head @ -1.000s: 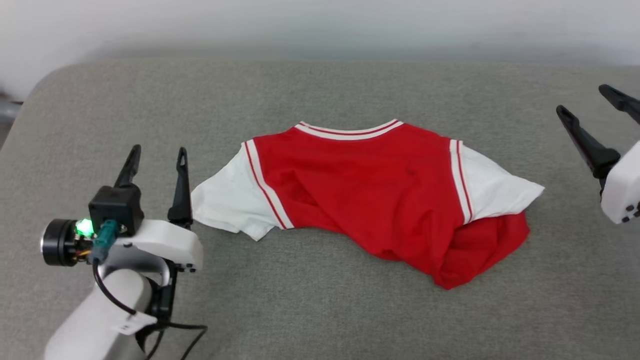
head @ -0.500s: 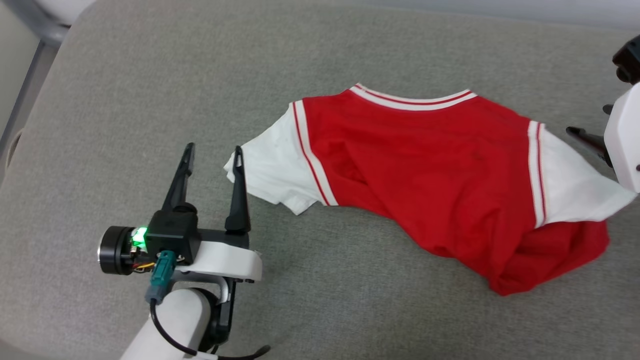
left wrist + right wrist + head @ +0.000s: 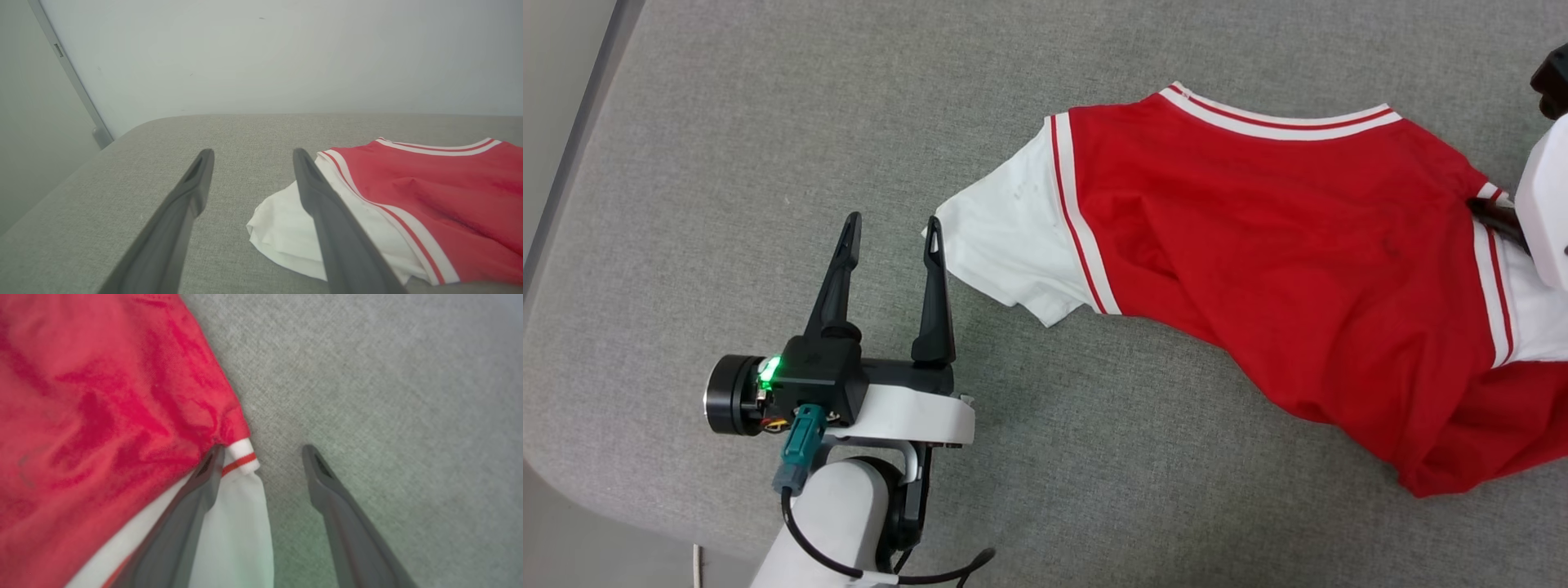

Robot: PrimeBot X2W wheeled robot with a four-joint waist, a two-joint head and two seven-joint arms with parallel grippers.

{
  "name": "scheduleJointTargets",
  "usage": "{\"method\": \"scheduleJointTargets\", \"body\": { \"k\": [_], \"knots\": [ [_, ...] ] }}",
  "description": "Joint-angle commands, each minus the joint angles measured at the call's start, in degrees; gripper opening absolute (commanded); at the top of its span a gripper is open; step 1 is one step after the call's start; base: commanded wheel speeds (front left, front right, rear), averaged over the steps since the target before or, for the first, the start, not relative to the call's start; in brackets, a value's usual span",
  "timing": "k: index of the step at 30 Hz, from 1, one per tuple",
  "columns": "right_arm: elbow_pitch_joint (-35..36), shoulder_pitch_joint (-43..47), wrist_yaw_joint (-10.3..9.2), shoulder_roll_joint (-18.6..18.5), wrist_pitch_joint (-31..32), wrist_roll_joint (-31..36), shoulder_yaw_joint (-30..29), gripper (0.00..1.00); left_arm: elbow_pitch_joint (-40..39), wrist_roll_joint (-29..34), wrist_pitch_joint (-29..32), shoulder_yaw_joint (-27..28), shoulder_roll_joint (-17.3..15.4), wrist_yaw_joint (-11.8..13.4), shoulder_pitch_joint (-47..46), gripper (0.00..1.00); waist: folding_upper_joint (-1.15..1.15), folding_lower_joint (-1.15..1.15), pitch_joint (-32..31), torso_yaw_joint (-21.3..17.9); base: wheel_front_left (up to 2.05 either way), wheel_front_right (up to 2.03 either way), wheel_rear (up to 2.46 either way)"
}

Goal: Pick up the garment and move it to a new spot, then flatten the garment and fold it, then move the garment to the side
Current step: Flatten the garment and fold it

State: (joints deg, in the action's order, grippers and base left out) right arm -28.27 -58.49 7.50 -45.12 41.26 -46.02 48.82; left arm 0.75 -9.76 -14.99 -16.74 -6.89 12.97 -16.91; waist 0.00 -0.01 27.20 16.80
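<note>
The garment (image 3: 1258,245) lies rumpled on the table (image 3: 727,163). One white sleeve (image 3: 1005,245) sits just outside the left tool's (image 3: 892,219) right finger; that tool gapes wide, empty. The other shoulder's striped trim (image 3: 242,457) lies between the right tool's (image 3: 263,450) fingers, also spread and gripping nothing. Closing now, the left would likely pinch air, and the right might catch only the trim's edge, letting cloth slip on lifting.
</note>
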Motion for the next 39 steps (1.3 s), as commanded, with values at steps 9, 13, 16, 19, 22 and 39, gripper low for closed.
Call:
{"method": "scheduleJointTargets", "body": {
  "k": [9,13,16,19,22,39],
  "knots": [
    [-0.1,0.9,-0.06,0.0,-11.0,-3.9,3.4,0.00,0.7,2.9,-0.3,4.1,1.7,-2.6,2.2,1.00,0.00,0.01,-3.0,-2.8,0.00,0.00,0.00],
    [3.8,0.6,-0.05,-1.7,-18.1,-3.0,4.6,0.00,1.1,3.6,-0.3,5.7,1.9,-3.5,4.0,1.00,0.00,0.01,-6.2,-4.8,0.00,0.00,0.00],
    [8.2,2.2,-0.05,-3.8,-21.9,-3.0,5.4,0.00,1.2,4.2,-0.3,6.8,2.2,-3.8,5.8,1.00,0.00,0.01,-8.9,-6.6,0.00,0.00,0.00],
    [13.2,4.6,-0.05,-6.2,-24.6,-2.8,5.0,0.00,1.2,4.7,-0.2,7.8,2.2,-4.3,7.8,1.00,0.00,0.01,-11.6,-8.3,0.00,0.00,0.00],
    [17.7,8.1,-0.05,-8.6,-25.9,-2.6,3.4,0.00,1.2,5.1,-0.2,8.7,2.1,-4.7,9.6,1.00,0.00,0.01,-13.9,-10.0,0.00,0.00,0.00],
    [35.4,38.9,-0.05,-11.9,-20.4,3.9,-30.5,0.00,1.4,6.3,-0.2,11.1,2.5,-6.6,15.1,1.00,0.00,0.01,-19.2,-17.4,0.00,0.00,0.00]
  ]
}}
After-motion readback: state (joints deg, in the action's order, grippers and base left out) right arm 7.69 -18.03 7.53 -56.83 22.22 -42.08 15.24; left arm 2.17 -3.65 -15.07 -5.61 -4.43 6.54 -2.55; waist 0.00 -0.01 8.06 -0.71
